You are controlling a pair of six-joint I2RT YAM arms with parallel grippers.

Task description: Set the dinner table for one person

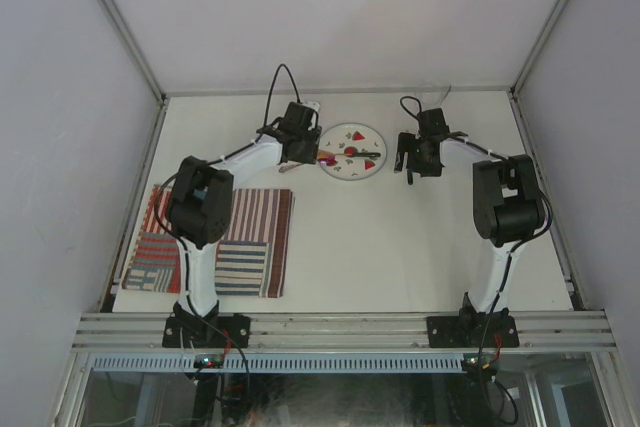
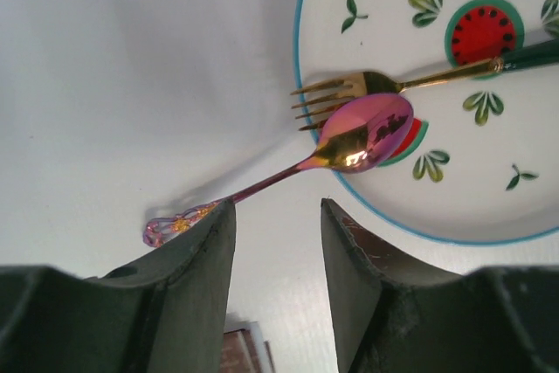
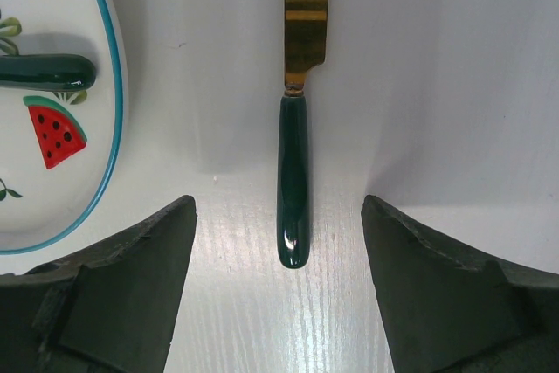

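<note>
We see the knife point(image 3: 293, 172) flat on the surface point(image 3: 454, 85), its green handle end between the wide-spread right jaws and its long axis running straight ahead of them (nothing gripped yet). The left jaws stand partly parted and empty. The spoon point(image 2: 367, 133) lies just ahead, slanting rightward onto the plate point(image 2: 489, 207).

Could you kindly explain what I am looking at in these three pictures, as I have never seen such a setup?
The left arm and right arm are robots bolted at the near edge of the dinner table. One picture looks down from above; the others come from wrist cameras, dark jaws at the bottom. On the table lie a striped placemat, a watermelon plate carrying a fork, a spoon leaning on its rim, and a knife. Both pairs of jaws stand open; nothing is held.
</note>
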